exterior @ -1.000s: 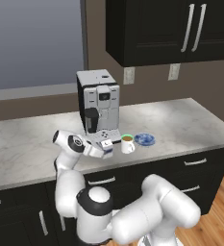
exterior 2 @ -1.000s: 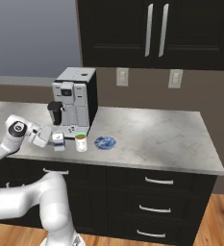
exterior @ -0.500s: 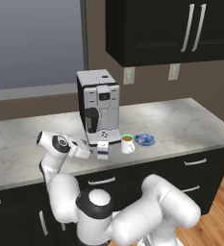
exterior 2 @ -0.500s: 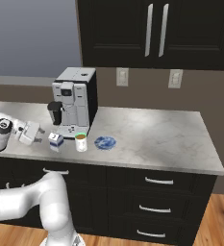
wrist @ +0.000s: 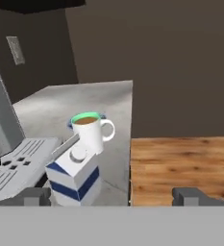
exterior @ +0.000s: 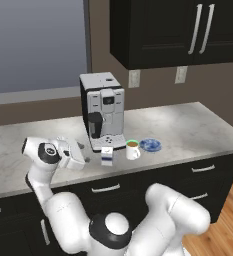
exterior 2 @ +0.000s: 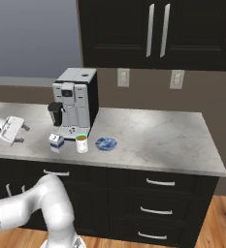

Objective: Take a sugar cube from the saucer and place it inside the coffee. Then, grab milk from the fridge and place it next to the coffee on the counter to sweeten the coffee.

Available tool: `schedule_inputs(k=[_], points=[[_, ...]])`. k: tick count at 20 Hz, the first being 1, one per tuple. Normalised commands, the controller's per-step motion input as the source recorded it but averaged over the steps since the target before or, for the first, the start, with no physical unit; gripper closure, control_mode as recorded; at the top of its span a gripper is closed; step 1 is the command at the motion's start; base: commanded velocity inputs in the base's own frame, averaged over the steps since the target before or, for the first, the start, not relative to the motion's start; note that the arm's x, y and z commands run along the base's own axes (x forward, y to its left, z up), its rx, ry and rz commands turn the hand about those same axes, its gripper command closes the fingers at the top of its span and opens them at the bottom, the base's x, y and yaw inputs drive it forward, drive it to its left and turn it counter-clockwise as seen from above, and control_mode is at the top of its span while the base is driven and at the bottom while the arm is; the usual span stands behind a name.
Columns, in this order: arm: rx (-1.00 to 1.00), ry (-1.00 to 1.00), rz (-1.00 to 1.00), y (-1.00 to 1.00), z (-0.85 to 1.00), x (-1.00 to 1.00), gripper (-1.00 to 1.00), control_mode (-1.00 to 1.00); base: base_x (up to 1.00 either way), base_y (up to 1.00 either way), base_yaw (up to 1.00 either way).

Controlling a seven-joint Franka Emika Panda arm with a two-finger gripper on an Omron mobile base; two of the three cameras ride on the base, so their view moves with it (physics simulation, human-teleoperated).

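- Arm folded low at the left end of the bench [exterior: 198, 125]; tool [exterior: 84, 159] points sideways along it, fingers spread, gripping nothing.
- Milk [exterior: 106, 155] stands upright on the bench, apart from the tool, just beside the coffee [exterior: 132, 149].
- Saucer [exterior: 150, 145] lies beyond the coffee.

I see the milk [wrist: 73, 178] as white with a dark blue band. The coffee [wrist: 90, 132] is brown in a white mug with a green rim. The saucer [exterior: 150, 145] is blue, lighter-patterned, on white-grey marbled tabletop [exterior: 198, 125].
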Motion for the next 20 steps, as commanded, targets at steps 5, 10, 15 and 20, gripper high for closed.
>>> schedule_inputs(k=[5, 10, 15, 20], points=[[0.0, -0.26, -0.08, -0.53, 0.97, -0.98, -1.0, -1.0, 0.0, 0.0, 0.0], [0.0, -0.17, -0.07, -0.77, 0.97, -0.7, -1.0, -1.0, 0.0, 0.0, 0.0], [0.06, -0.32, -0.13, -0.93, 0.52, -0.77, -1.0, -1.0, 0.0, 0.0, 0.0], [0.05, -0.33, -0.09, -0.64, 0.47, -0.71, -1.0, -1.0, 0.0, 0.0, 0.0]])
